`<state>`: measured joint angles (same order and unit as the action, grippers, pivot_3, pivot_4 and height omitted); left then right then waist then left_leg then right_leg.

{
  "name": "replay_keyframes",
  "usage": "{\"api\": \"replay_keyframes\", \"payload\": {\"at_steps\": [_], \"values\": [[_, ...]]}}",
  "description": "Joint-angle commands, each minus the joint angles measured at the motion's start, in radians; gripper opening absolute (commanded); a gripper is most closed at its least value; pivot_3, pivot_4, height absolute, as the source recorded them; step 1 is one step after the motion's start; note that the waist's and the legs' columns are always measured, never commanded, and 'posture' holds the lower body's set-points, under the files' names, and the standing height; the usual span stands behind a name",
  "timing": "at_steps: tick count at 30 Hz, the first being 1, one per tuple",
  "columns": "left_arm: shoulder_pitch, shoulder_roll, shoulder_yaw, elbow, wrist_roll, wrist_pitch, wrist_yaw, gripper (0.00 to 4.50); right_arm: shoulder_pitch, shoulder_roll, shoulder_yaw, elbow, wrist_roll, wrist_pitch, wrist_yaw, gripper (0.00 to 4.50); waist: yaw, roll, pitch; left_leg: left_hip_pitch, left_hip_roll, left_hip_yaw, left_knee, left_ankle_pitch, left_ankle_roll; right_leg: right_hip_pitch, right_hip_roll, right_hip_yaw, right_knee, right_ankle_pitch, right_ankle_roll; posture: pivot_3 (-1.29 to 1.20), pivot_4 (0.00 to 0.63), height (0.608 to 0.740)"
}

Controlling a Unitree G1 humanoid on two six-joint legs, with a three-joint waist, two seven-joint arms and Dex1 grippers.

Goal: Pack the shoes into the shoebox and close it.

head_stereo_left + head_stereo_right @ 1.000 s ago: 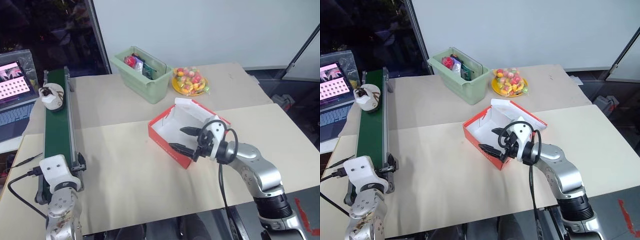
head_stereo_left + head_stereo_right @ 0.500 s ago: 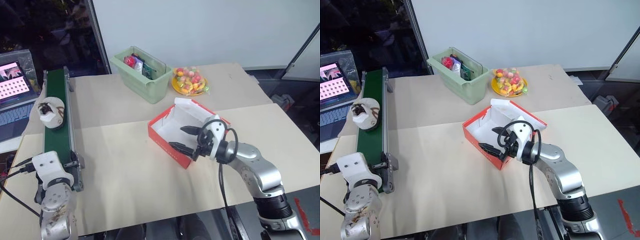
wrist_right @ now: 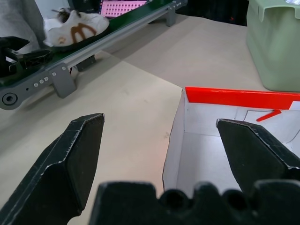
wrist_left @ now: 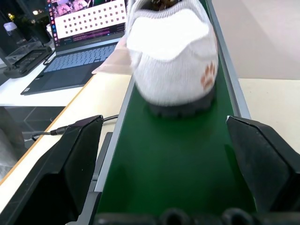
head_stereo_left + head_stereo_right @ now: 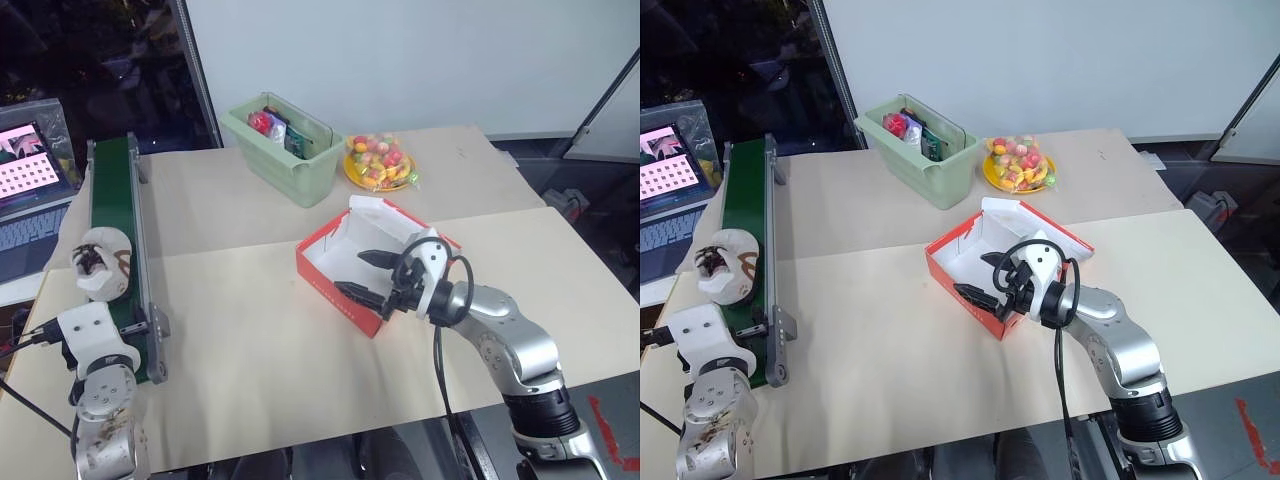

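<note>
Left wrist view: shoe (image 4: 171, 56) lengthwise along the belt (image 4: 178, 159), heel facing wide-spread left pincer (image 4: 176, 178).

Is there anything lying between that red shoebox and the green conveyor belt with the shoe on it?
No, just bare tan table between the shoebox and the belt, as the left eye view shows.

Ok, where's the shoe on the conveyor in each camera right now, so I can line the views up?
Left eye view: the shoe sits near the picture's left edge, on the green belt.
Right eye view: the shoe is at the left edge, same belt.
Left wrist view: the shoe is top centre, just ahead of the open left gripper.
Right wrist view: the shoe lies top left.
Shared landmark: the green belt.
</note>
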<state>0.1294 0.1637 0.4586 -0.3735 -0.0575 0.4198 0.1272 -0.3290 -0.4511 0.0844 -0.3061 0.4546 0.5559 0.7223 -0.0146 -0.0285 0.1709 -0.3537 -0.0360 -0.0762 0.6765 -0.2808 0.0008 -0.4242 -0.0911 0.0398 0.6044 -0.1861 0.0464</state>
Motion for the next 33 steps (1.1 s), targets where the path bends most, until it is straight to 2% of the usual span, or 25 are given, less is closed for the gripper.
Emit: {"api": "replay_keyframes", "payload": {"at_steps": [1,4,7,11,13,18,21,22,24,27,30,33], "values": [[0.003,0.011,0.004,-0.013,0.016,-0.005,0.007,4.5,-0.016,0.006,-0.023,-0.036,0.022,-0.009,0.0,4.49,0.0,0.0,0.0,0.0,0.0,0.0,0.0,0.0,0.0,0.0,0.0,0.0,0.0,0.0,0.0,0.0,0.15,0.74],[-0.004,0.014,0.004,-0.005,0.009,-0.003,0.001,4.5,-0.019,0.011,-0.023,-0.038,0.025,-0.007,-0.003,4.49,0.0,0.0,0.0,0.0,0.0,0.0,0.0,0.0,0.0,0.0,0.0,0.0,0.0,0.0,0.001,0.0,0.15,0.74],[-0.01,0.014,-0.001,-0.008,0.005,-0.012,-0.006,3.94,-0.023,0.012,-0.024,-0.035,0.025,-0.007,-0.003,4.5,0.0,0.0,0.0,0.0,0.0,0.0,0.0,0.0,0.0,0.0,0.0,0.0,0.0,0.0,0.0,0.0,0.15,0.74],[-0.015,0.016,-0.004,-0.008,0.006,0.001,-0.005,2.62,-0.026,0.012,-0.025,-0.031,0.022,-0.01,-0.003,4.5,0.0,0.0,0.0,0.0,0.0,0.0,0.0,0.0,0.0,0.0,0.0,0.0,0.0,0.001,-0.001,0.0,0.15,0.74],[-0.022,0.016,-0.004,-0.008,0.004,0.01,-0.005,2.2,-0.029,0.013,-0.024,-0.028,0.021,-0.01,-0.003,4.5,0.0,0.0,0.0,0.001,0.0,0.0,0.0,0.0,0.0,0.0,0.0,0.0,0.001,0.001,-0.001,0.0,0.15,0.74],[-0.06,0.017,-0.009,-0.029,0.0,0.037,0.002,2.2,-0.037,0.018,-0.024,-0.025,0.021,-0.006,-0.01,4.5,0.002,0.0,0.0,0.001,0.0,0.0,0.0,0.0,0.0,0.0,0.0,0.0,0.001,0.0,0.0,0.0,0.15,0.74],[-0.104,0.047,-0.081,-0.08,0.056,0.008,-0.009,2.2,-0.066,0.056,-0.056,-0.006,0.075,0.062,-0.051,4.5,0.002,-0.001,0.0,0.0,0.0,0.0,0.0,0.0,0.0,0.0,0.0,0.0,0.002,0.0,0.0,0.0,0.15,0.74],[-0.128,0.077,-0.141,-0.108,0.096,-0.024,-0.03,2.2,-0.101,0.098,-0.104,0.01,0.154,0.131,-0.095,4.5,0.003,-0.001,0.001,0.0,0.0,0.0,0.0,0.0,0.0,0.0,0.0,0.0,0.002,0.001,-0.002,0.0,0.15,0.74],[-0.166,0.112,-0.245,-0.152,0.14,-0.073,-0.075,2.2,-0.19,0.199,-0.235,0.074,0.411,0.285,-0.214,4.5,0.002,-0.003,0.002,0.0,0.0,-0.001,0.001,0.0,-0.001,-0.001,0.0,0.0,0.002,0.002,-0.003,0.0,0.15,0.74],[-0.221,0.101,-0.333,-0.18,0.119,-0.064,-0.12,2.2,-0.306,0.308,-0.401,0.232,0.781,0.434,-0.427,4.5,0.0,-0.003,0.002,-0.001,0.0,-0.003,0.001,0.0,-0.001,-0.001,-0.001,0.001,0.002,0.003,-0.004,0.0,0.15,0.74],[-0.26,0.084,-0.381,-0.194,0.074,-0.054,-0.173,2.2,-0.361,0.326,-0.439,0.315,0.946,0.518,-0.572,4.5,-0.001,-0.003,0.002,0.0,0.0,-0.003,-0.002,-0.001,0.001,-0.002,0.0,0.001,0.004,0.003,-0.004,0.0,0.15,0.74],[-0.297,0.039,-0.409,-0.202,-0.073,0.038,-0.266,2.2,-0.39,0.328,-0.438,0.376,1.033,0.552,-0.675,4.5,-0.004,-0.002,0.001,-0.002,0.001,-0.002,-0.006,-0.001,0.001,-0.006,0.0,0.001,0.005,0.003,-0.004,0.0,0.15,0.74]]}}
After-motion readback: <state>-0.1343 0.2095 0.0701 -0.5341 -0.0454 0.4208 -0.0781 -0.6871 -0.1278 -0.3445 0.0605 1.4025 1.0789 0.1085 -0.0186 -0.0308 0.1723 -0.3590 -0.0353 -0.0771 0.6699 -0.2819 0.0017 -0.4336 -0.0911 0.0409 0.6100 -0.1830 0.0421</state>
